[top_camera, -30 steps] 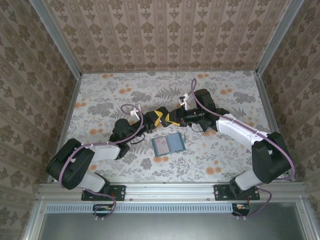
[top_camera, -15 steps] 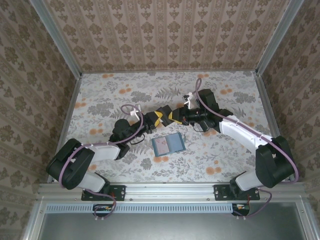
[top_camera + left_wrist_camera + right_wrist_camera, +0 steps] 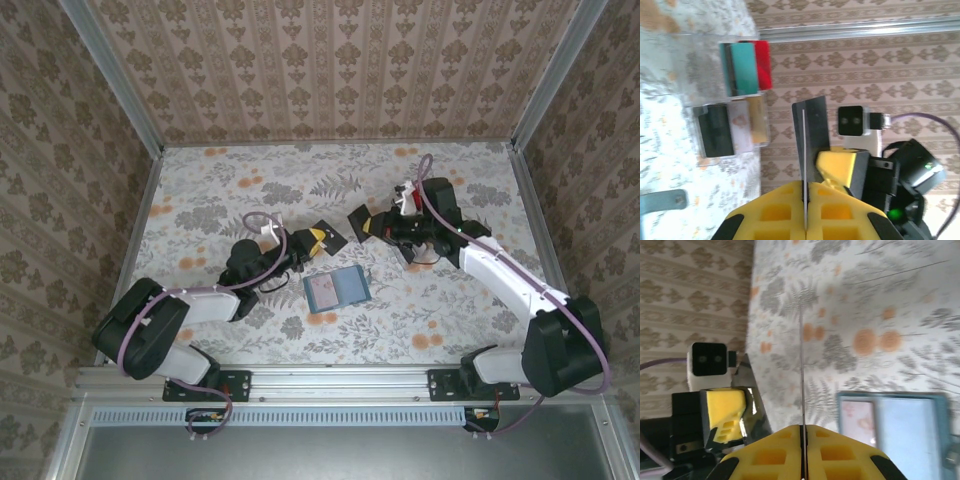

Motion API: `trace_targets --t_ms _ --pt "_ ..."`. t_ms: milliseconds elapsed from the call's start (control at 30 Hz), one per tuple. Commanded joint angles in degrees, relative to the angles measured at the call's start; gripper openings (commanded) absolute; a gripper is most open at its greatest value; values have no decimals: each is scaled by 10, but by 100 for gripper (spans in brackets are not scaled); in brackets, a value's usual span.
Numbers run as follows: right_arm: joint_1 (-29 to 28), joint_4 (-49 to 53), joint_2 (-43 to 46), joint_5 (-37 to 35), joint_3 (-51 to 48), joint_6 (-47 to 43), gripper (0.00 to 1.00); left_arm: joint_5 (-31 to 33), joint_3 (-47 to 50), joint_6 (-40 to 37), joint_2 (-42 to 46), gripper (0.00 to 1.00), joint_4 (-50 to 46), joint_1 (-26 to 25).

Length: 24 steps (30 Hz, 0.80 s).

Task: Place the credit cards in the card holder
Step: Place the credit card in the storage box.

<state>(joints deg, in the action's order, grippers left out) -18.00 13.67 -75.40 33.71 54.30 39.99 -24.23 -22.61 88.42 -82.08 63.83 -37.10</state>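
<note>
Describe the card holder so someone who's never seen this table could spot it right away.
Start at the floral table; in the top view, look mid-table, just below the left gripper and right gripper. The card holder lies flat there, alone. It is a small teal rectangle with a pinkish left panel, unlike the dark cards pinched in the jaws.

Table (image 3: 200, 200) is covered in grey leaf print with orange flowers, walls (image 3: 330, 70) papered in tan damask. Card holder (image 3: 336, 288) is done in teal. Credit cards (image 3: 742, 67) are seen in 5 colours: teal, red, tan, white, near-black. Gripper fingers (image 3: 785, 197) are moulded yellow.
</note>
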Motion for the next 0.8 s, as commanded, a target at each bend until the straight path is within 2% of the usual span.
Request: trace_targets --t_ms 0,100,200,267,367,500,767 --pt "3 166 10 -146 40 -170 10 -2 1 -66 28 0 -103 -7" --pt "3 219 -5 -233 40 -252 10 3 -22 -117 58 0 -233 -14" --pt "2 229 -21 -286 42 -289 10 21 -76 -196 96 0 -429 -29" --pt "1 238 -25 -355 50 -291 9 34 -107 -236 114 0 -510 -36" --pt "2 195 -5 -420 29 -309 9 35 -118 -251 130 0 -536 -39" --pt "2 176 -24 -344 29 -355 9 41 -103 -242 137 0 -530 -39" --pt "2 180 -100 -338 34 -366 7 31 -98 -238 135 0 -514 -39"
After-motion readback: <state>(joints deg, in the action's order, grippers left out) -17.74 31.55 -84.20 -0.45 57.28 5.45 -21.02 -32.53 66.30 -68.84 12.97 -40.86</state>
